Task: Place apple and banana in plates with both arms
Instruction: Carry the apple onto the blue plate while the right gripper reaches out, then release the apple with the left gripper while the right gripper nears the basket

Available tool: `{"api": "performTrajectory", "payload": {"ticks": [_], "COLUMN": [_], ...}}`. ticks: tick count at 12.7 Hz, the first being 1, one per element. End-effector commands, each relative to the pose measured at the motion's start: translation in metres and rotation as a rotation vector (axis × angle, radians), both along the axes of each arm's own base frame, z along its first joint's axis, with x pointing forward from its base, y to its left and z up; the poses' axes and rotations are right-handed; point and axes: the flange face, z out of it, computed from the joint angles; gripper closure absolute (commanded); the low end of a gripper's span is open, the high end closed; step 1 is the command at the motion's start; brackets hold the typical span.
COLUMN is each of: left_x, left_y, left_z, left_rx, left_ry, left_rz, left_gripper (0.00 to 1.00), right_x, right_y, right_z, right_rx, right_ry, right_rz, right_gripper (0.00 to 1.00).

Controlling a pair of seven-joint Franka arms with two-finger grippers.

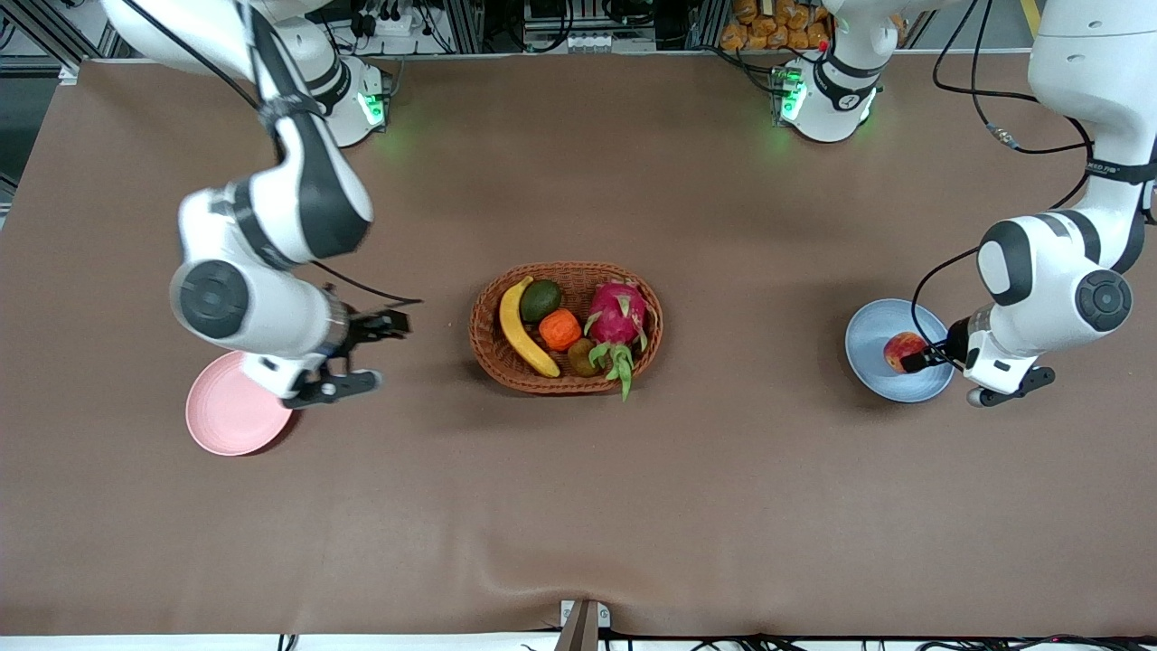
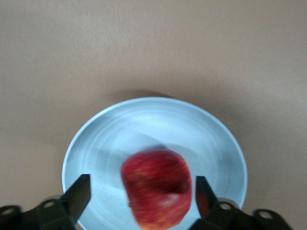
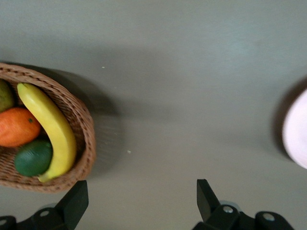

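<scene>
Left gripper point(image 2: 139, 196) fingers spread, releasing the apple point(image 1: 904, 351) onto the blue plate point(image 1: 872, 339); right gripper point(image 1: 366, 353) fingers spread, free for the banana point(image 1: 522, 330).

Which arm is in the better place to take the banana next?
The right arm. Its open claw hangs between the pink plate and the basket, on the side where the banana lies. The left claw, open, is over the blue plate with the apple.

apple point(image 1: 903, 350) red, on blue plate point(image 1: 872, 362) | banana point(image 1: 522, 331) yellow, in basket point(image 1: 506, 366) | pink plate point(image 1: 226, 420) bare
</scene>
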Motion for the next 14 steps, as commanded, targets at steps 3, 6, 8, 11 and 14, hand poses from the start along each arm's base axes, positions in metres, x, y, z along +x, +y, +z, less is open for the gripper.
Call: {"api": "performTrajectory", "payload": {"ticks": [3,6,8,11,14], "left_x": [0.016,0.038,0.033,0.008,-0.015], "left_y": [-0.010,-0.008,-0.008,-0.028,-0.039], "left_z": [0.150,0.261,0.298,0.351,0.374], "left_rx": [-0.025,-0.002,0.039,0.032,0.023], "left_ry": [0.013,-0.034,-0.044,-0.101,-0.069], "left_rz": [-0.025,-0.052,-0.070,-0.098,-0.119], "left_gripper": [0.00,0.00,0.00,0.00,0.00], "right_x": [0.000,-0.018,-0.033,-0.055,-0.071], "right_y": [0.065,0.102,0.111,0.120,0.124], "right_z": [-0.050,-0.080,-0.094,-0.117,-0.133], "right_rx": [0.006,-0.003,-0.028,-0.067,-0.092], "right_ry": [-0.055,-0.091,-0.063,-0.017,0.013], "right_rz": [-0.085,-0.135,-0.163,-0.180,-0.181], "right_gripper": [0.00,0.00,0.08,0.24,0.27]}}
